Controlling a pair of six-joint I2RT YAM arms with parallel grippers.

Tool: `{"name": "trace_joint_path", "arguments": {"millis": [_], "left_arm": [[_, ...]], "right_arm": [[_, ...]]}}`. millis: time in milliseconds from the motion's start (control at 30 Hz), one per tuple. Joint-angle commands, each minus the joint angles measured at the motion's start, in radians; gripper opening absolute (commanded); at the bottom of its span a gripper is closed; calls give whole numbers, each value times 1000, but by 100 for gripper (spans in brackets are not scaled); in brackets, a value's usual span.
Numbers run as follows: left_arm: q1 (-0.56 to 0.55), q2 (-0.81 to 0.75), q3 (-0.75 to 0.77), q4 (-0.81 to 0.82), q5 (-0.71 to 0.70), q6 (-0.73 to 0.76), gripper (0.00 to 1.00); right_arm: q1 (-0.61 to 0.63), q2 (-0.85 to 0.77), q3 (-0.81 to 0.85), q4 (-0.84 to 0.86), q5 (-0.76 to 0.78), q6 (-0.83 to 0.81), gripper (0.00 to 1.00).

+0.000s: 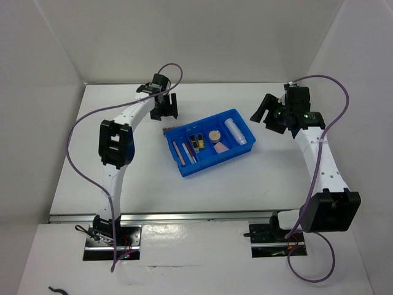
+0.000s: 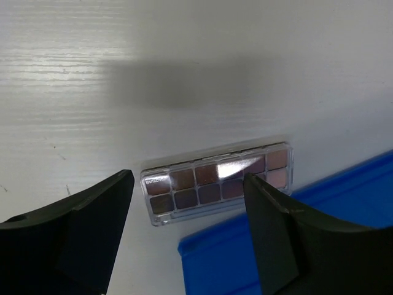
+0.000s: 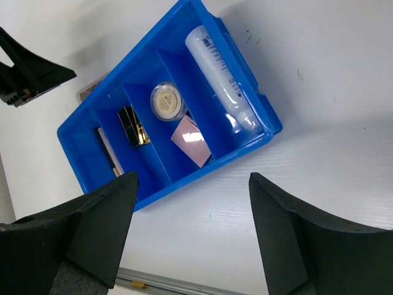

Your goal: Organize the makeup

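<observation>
- The brown eyeshadow palette (image 2: 218, 183), a clear flat case with two rows of brown and mauve pans, lies flat on the white counter (image 1: 245, 184), just outside the blue plastic bin (image 2: 209, 252) and alongside its wall.
- The left tool (image 2: 187, 178) hovers over the palette with its fingers apart and nothing between them.
- The clear tube (image 3: 224, 80) lies lengthwise in the bin's end compartment.
- In the next compartment sit the round beige compact (image 3: 167, 101) and the pink square pad (image 3: 191, 140), which is tilted.
- Small black-gold cases (image 3: 132, 126) occupy the compartment after that.
- A pink stick (image 1: 182, 152) lies in the last compartment, beside another thin item too small to identify.
- The right tool (image 3: 193, 178) hangs beyond the bin's right end, fingers spread wide and empty.
</observation>
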Motion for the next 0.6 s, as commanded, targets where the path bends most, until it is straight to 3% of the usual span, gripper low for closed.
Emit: {"name": "trace_joint_path", "arguments": {"millis": [0, 333, 567], "left_arm": [[3, 47, 55, -71, -1, 52, 86], [3, 48, -24, -127, -82, 43, 86], [106, 29, -91, -137, -148, -20, 86]], "right_arm": [[18, 11, 63, 38, -11, 10, 80], [73, 47, 82, 49, 8, 29, 80], [93, 57, 91, 49, 17, 29, 80]]}}
